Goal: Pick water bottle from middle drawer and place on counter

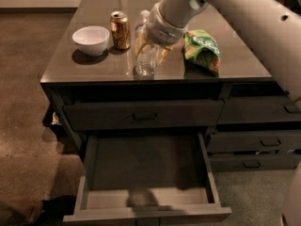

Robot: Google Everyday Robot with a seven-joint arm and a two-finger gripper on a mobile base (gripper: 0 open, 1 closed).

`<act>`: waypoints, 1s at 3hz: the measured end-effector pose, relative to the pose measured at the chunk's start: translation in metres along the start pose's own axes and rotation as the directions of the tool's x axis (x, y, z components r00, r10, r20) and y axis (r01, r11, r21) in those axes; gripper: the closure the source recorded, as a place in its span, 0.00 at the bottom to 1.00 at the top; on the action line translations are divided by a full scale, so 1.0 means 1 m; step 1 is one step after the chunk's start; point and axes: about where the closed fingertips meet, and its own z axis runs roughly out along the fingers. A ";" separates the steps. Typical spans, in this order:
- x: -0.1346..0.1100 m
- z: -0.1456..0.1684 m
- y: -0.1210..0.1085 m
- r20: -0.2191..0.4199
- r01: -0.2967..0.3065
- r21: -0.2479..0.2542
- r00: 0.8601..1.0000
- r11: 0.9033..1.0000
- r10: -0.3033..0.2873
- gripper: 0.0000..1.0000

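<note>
The water bottle is clear with a white cap. It stands almost upright over the front middle of the counter, its base at or just above the glossy top. My gripper reaches down from the upper right and is shut around the bottle's middle. One yellowish finger shows on its left side. The middle drawer is pulled wide open below, and its grey floor holds nothing.
An orange-gold soda can and a white bowl stand on the counter left of the bottle. A green chip bag lies to its right. A shut drawer with a black handle sits above the open one. Narrower drawers are at the right.
</note>
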 end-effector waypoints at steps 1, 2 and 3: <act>0.007 0.010 0.002 -0.016 -0.041 -0.026 0.999 0.999 0.040 0.84; 0.013 0.016 0.003 -0.036 -0.075 -0.051 0.997 0.996 0.074 0.60; 0.017 0.020 0.003 -0.053 -0.094 -0.063 0.994 0.994 0.091 0.37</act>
